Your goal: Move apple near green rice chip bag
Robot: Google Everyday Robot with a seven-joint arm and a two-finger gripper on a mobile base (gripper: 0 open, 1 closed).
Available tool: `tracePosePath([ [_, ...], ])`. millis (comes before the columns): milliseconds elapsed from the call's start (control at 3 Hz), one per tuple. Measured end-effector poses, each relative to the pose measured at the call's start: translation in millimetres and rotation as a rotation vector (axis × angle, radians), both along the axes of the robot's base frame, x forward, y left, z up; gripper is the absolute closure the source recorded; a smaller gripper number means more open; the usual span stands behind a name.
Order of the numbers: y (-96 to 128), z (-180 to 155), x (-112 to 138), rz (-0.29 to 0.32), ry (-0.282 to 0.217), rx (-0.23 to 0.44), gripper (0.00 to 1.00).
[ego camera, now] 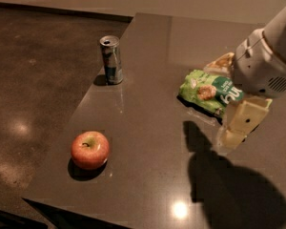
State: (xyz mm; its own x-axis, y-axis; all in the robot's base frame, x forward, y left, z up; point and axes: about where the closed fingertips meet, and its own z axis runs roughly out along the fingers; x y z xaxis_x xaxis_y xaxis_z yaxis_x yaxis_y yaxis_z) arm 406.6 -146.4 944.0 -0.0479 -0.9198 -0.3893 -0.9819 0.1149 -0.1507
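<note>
The red apple with yellowish patches sits on the dark table near its front left corner. The green rice chip bag lies flat at the right of the table, well apart from the apple. My gripper hangs from the white arm at the right edge of the view, just over the bag's right end and in front of it. It covers that end of the bag. It holds nothing that I can see. Its shadow falls on the table below it.
A slim silver-blue drink can stands upright near the table's left edge, behind the apple. A tan finger of my gripper shows against the green bag, partly hidden by the arm. The dark floor lies beyond the table's left edge.
</note>
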Motion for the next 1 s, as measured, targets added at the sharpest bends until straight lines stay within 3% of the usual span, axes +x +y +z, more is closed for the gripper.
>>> tracePosePath([
  [333, 41, -16, -14, 0.09, 0.016, 0.072, 0.0],
  [1000, 114, -55, -35, 0.179, 0.058, 0.16, 0.0],
])
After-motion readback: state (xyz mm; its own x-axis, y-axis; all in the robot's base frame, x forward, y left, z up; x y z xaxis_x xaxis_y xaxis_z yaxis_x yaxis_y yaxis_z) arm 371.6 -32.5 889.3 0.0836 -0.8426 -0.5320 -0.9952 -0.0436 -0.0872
